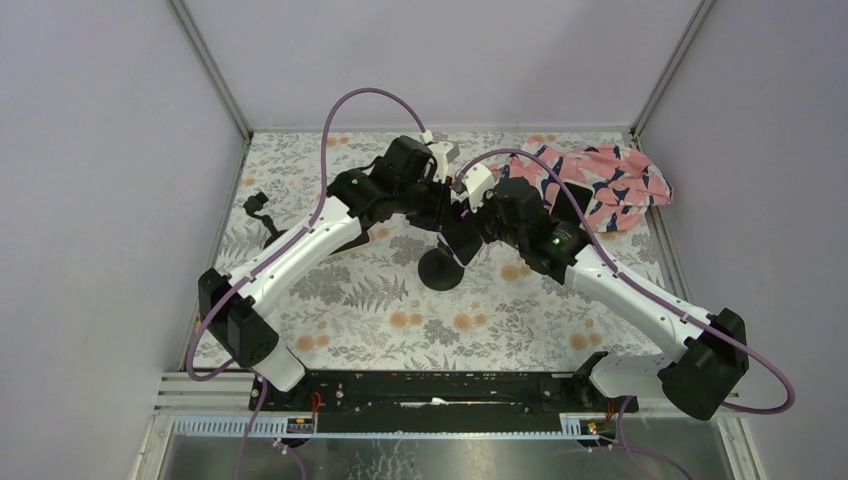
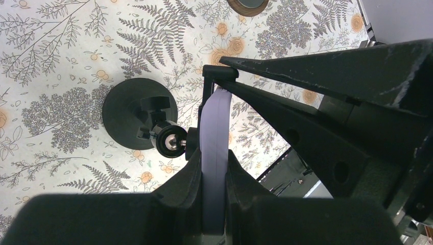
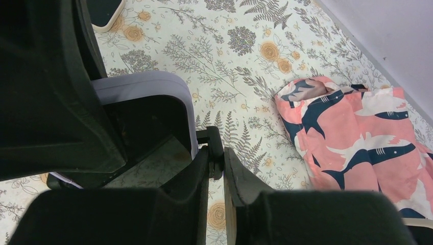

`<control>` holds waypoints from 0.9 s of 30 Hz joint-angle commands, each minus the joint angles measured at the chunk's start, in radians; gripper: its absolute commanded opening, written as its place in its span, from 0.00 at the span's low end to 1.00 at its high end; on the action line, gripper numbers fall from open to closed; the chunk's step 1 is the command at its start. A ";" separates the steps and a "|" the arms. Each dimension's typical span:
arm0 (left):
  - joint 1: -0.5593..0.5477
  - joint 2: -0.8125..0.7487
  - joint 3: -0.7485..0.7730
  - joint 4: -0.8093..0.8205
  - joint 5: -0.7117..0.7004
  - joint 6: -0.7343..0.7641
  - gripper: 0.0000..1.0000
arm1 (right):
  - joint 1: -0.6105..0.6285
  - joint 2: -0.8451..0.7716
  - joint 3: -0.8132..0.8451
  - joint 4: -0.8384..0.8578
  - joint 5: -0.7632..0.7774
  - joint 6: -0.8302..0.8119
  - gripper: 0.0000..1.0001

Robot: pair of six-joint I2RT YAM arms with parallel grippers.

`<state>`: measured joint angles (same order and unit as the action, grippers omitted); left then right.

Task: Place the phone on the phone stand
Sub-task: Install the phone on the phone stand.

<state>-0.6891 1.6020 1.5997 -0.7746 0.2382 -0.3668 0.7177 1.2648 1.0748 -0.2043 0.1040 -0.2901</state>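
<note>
The phone (image 2: 214,122) in its lavender case stands on edge between my left gripper's (image 2: 213,159) fingers, which are shut on it. It rests against the phone stand's black clamp (image 2: 219,71), above the stand's ball joint (image 2: 171,140) and round base (image 2: 134,112). In the right wrist view the phone (image 3: 145,84) sits left of the clamp arm (image 3: 214,145), and my right gripper (image 3: 217,159) is shut on that arm. From above, both grippers meet over the stand (image 1: 440,270) at mid-table; the phone is partly hidden there.
A pink shark-print cloth (image 1: 600,185) lies bunched at the back right, also seen in the right wrist view (image 3: 357,138). A small black object (image 1: 258,210) sits by the left wall. A round wooden-rimmed item (image 2: 246,5) lies beyond the stand. Walls enclose three sides.
</note>
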 commanded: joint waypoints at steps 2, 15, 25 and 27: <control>0.064 0.097 -0.062 -0.346 -0.269 0.037 0.00 | -0.006 -0.064 0.085 -0.082 0.059 -0.009 0.00; 0.076 0.131 -0.016 -0.347 -0.244 0.011 0.00 | 0.079 -0.036 0.098 -0.073 0.157 -0.035 0.00; 0.097 0.101 -0.040 -0.294 -0.139 -0.026 0.00 | 0.131 -0.030 0.008 0.084 0.280 -0.006 0.00; 0.099 0.098 -0.041 -0.288 -0.126 -0.027 0.00 | 0.137 -0.034 -0.010 0.100 0.282 -0.006 0.00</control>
<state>-0.6552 1.6279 1.6375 -0.8162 0.3061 -0.3683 0.8158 1.2877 1.0763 -0.1791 0.3122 -0.2722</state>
